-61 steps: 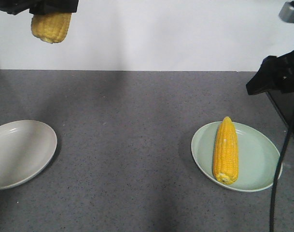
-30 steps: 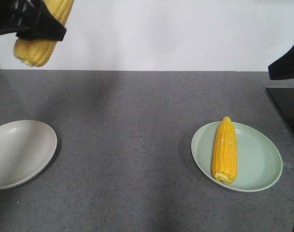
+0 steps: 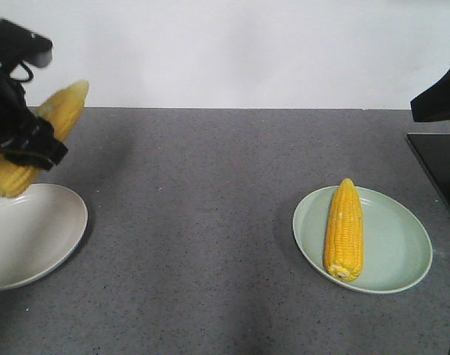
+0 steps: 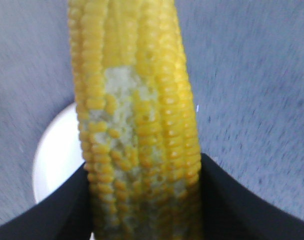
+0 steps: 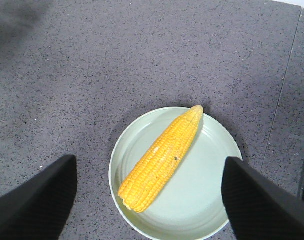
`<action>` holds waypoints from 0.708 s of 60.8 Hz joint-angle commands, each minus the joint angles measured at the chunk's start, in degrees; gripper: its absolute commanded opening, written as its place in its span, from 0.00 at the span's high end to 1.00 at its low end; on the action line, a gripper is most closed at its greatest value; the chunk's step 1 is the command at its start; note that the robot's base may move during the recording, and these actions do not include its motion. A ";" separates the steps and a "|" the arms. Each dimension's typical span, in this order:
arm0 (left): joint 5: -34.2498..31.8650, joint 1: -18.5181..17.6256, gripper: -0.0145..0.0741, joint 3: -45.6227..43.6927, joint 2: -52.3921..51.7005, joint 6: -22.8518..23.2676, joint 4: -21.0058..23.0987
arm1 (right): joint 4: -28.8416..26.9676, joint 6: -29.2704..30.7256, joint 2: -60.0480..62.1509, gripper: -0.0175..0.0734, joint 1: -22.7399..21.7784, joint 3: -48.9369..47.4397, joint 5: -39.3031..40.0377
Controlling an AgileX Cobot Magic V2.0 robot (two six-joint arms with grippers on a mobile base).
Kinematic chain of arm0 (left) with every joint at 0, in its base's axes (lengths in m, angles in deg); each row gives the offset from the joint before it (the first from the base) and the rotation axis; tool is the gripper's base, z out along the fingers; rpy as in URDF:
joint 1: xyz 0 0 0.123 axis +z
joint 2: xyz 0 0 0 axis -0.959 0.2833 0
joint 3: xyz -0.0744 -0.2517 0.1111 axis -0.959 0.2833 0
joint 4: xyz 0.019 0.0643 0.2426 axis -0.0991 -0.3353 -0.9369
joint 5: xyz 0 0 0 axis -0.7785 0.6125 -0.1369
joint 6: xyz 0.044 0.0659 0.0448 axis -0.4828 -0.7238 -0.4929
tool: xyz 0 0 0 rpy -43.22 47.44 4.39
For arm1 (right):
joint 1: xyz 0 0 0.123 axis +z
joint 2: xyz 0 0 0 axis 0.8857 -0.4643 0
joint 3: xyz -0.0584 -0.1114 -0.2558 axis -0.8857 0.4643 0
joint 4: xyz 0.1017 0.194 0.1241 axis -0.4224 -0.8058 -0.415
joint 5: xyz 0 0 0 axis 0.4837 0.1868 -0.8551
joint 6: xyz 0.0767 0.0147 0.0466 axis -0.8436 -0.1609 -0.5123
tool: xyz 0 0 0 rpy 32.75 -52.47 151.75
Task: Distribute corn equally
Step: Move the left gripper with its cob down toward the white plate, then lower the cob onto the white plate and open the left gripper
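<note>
Step in hand: placing the 2nd cob. Left gripper (image 3: 21,144) is clamped round a corn cob (image 3: 40,140), held tilted w/ pale tip up, just above the far edge of the white plate (image 3: 40,237) at left; not yet resting on it. The other cob (image 3: 343,229) already lies on the green plate (image 3: 402,251) at right. Right gripper (image 5: 149,195) hangs above that plate, jaws wide, holding nothing. Next move, prob.: lower cob toward plate centre, level it, then release so it doesn't roll off.
</note>
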 commanded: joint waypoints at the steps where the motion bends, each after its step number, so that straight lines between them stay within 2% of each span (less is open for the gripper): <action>1: -6.80 1.01 0.69 3.93 -1.97 2.94 -0.77 | -1.19 0.63 0.95 0.19 0.00 -1.27 -1.09; 7: -11.48 2.66 0.69 10.04 -1.97 5.30 -0.77 | -1.25 0.63 0.95 0.19 0.00 -1.27 -1.09; 17: -16.36 5.31 0.69 17.26 -1.92 6.57 -0.77 | -1.33 0.63 0.95 0.19 0.00 -1.27 -1.09; 29: -18.54 7.84 0.68 19.57 -1.92 8.07 -0.72 | -1.36 0.63 0.95 0.19 0.00 -1.27 -1.09; 36: -18.92 8.43 0.64 19.57 -1.92 8.74 -0.76 | -1.36 0.63 0.95 0.19 0.00 -1.27 -1.09; 43: -18.92 8.43 0.53 19.57 -1.92 8.74 -0.77 | -1.36 0.57 0.95 0.19 0.00 -1.27 -1.09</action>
